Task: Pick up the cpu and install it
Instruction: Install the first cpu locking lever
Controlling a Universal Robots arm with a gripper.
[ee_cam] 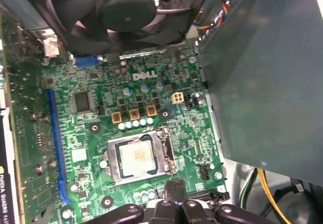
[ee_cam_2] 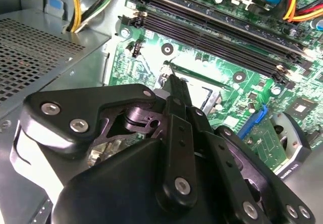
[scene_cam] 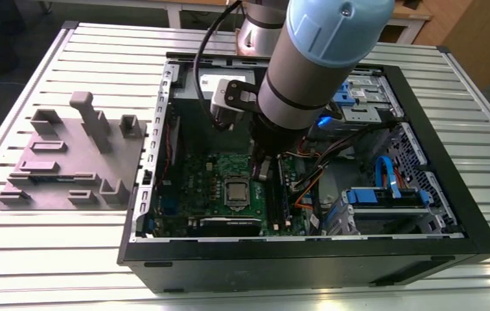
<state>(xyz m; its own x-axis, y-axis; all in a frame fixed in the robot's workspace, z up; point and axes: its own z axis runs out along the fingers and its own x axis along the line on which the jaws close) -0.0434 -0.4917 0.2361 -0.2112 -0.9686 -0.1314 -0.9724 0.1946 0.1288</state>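
The cpu [scene_cam: 237, 192], a small silver square, lies flat in its socket on the green motherboard [scene_cam: 201, 201] inside the open computer case [scene_cam: 314, 259]. In the first wrist view the cpu [ee_cam: 137, 157] sits inside the socket's metal frame. My gripper [scene_cam: 263, 171] hangs low over the board just beside the socket, towards the exterior view's right. Its black fingers [ee_cam: 174, 187] meet at a thin tip with nothing between them, close to the socket's edge. In the second wrist view the gripper [ee_cam_2: 171, 80] covers most of the socket.
A grey power supply box [ee_cam: 267, 72] and a black fan [ee_cam: 116, 12] crowd the board. Long memory slots [ee_cam_2: 217, 32] run beside the socket, with cables [scene_cam: 314, 175] and a blue drive cage [scene_cam: 384, 194] at the exterior view's right. A grey fixture [scene_cam: 72, 162] stands on the slatted table.
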